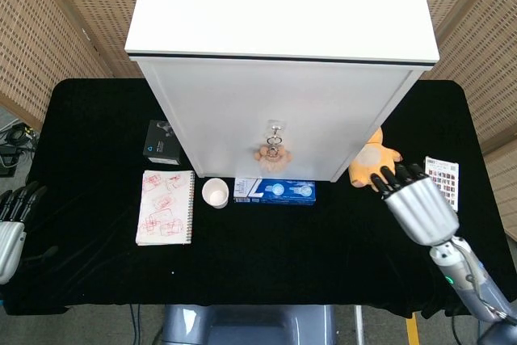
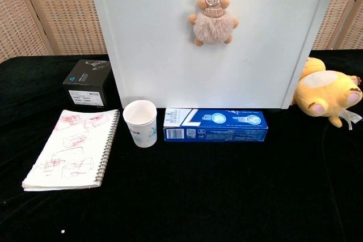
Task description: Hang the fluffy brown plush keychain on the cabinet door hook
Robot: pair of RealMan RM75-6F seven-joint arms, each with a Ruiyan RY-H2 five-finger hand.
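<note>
Head view: both hands' fingers (image 1: 401, 176) hold nothing.

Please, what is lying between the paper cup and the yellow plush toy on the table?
The blue box lies flat between the paper cup and the yellow plush toy, clearest in the chest view.

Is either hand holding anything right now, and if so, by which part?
Nothing is held. The keychain hangs from the hook; the right hand and left hand are empty.

One keychain (image 2: 212, 25), notebook (image 2: 72, 150), cup (image 2: 140, 123), black box (image 2: 87, 82), blue box (image 2: 215, 126), plush toy (image 2: 326, 92)
</note>
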